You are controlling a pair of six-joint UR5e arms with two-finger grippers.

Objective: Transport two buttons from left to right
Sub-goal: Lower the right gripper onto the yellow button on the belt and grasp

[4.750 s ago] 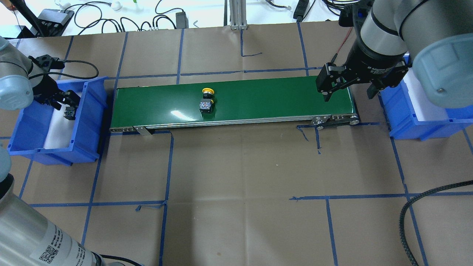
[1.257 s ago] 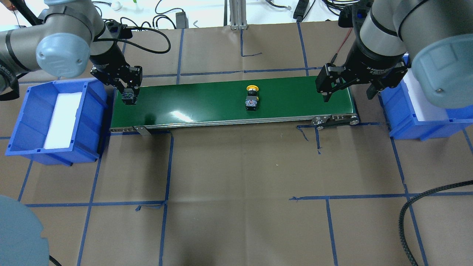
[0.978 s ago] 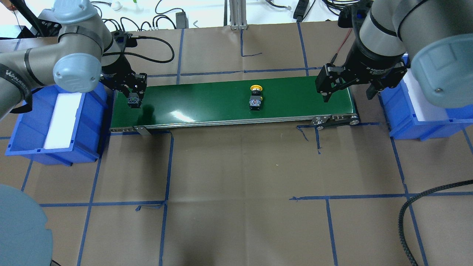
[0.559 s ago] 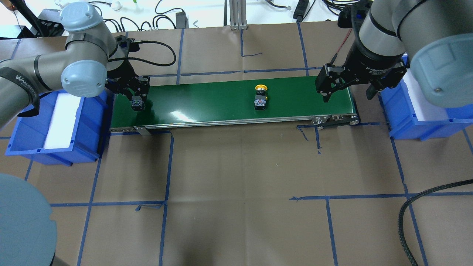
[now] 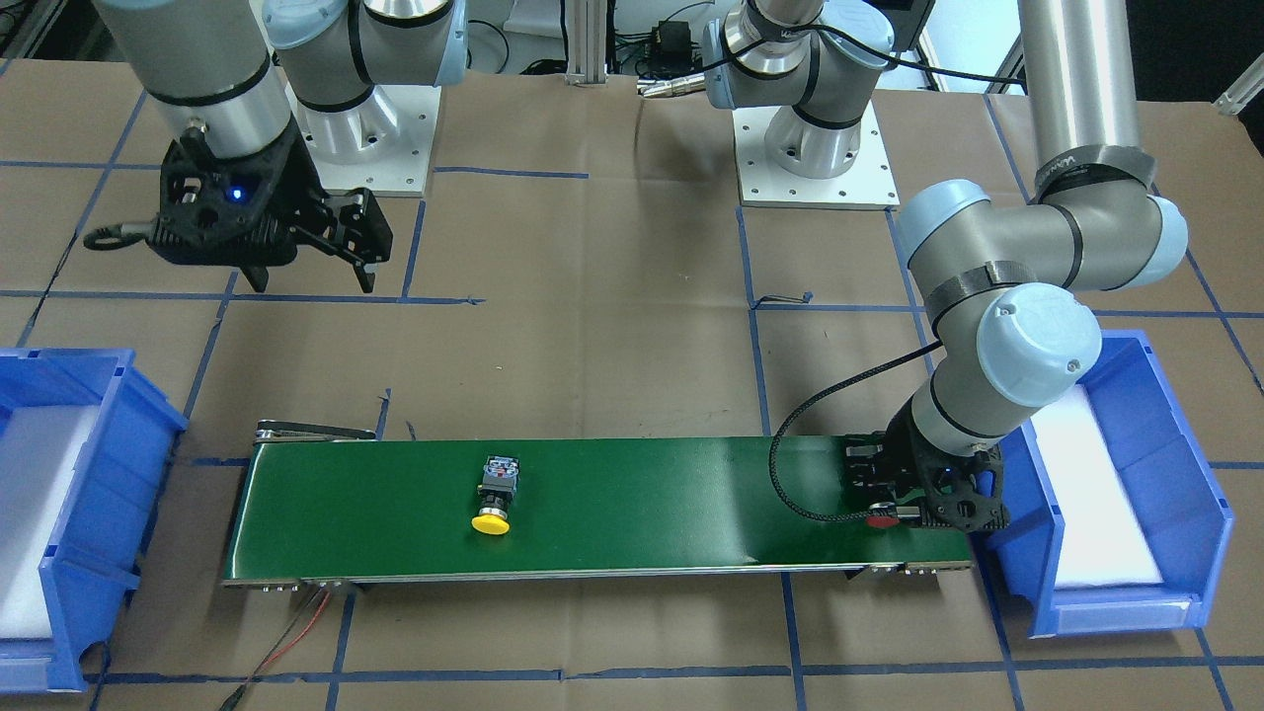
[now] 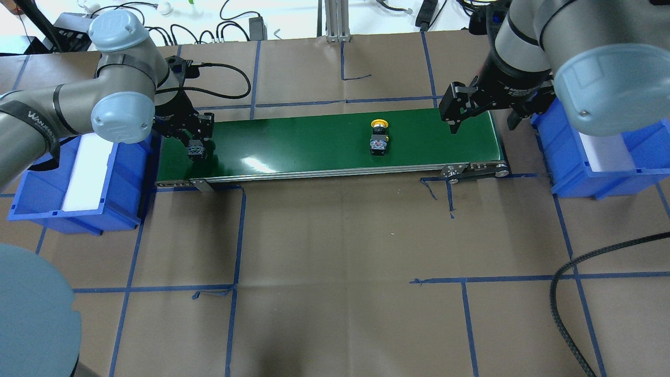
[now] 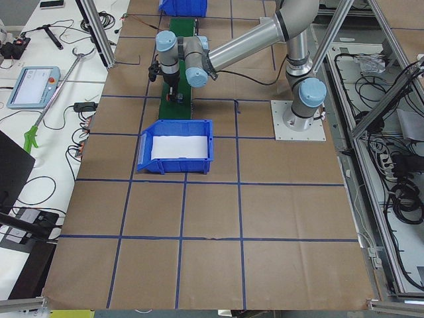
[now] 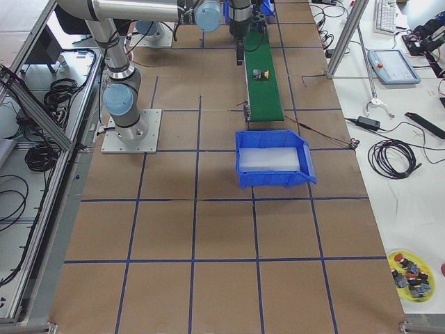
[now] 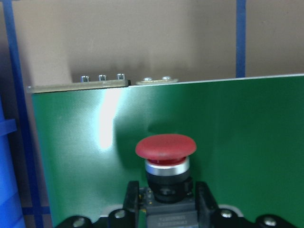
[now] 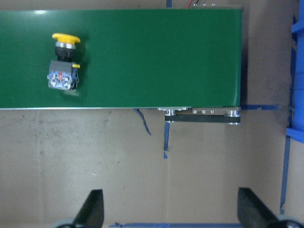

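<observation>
Two buttons, both at the belt. Nearest the robot is the table [image 6: 340, 251], brown paper with a blue tape grid.

Beyond it, the green belt [image 6: 314, 141] runs between the left bin [image 6: 125, 173] and the right bin [image 6: 576, 178], each with a white liner.

The yellow button [image 6: 378, 141] lies on its side on the belt, right of centre, cap toward the far edge, with nothing touching it.

The red button [image 9: 166, 147] is at the belt's left end. Its body is clamped between the left gripper's [image 6: 197, 151] fingers [image 9: 132, 197], and its cap sticks out past them. Cannot tell whether it touches the belt.

The right gripper [image 6: 484, 118] hangs above the table, on the robot's side of the belt's right end, jaws wide apart with nothing between them, well apart from the yellow button.

Farthest back, cables [image 6: 220, 31] lie past the table's edge.
</observation>
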